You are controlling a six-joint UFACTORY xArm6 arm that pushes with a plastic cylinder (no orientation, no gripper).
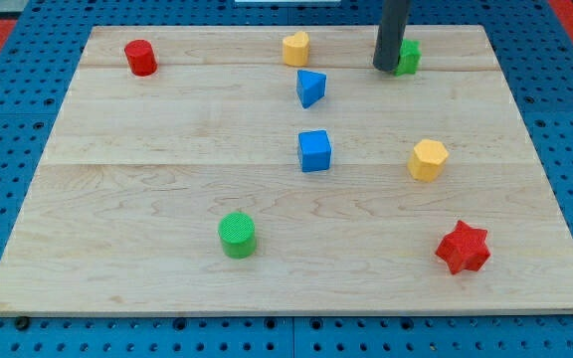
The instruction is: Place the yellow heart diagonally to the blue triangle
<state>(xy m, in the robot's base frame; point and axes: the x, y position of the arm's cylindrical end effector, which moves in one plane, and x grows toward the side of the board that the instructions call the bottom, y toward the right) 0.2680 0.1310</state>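
Note:
The yellow heart lies near the view's top, just right of centre. The blue triangle sits right below it, slightly to the right, with a small gap between them. My tip is at the view's top, right of both, about 90 px right of the heart. It stands against the left side of a green block that the rod partly hides.
A blue cube is at the board's centre. A yellow hexagon is to its right. A red star is at the bottom right, a green cylinder at the bottom left of centre, a red cylinder at the top left.

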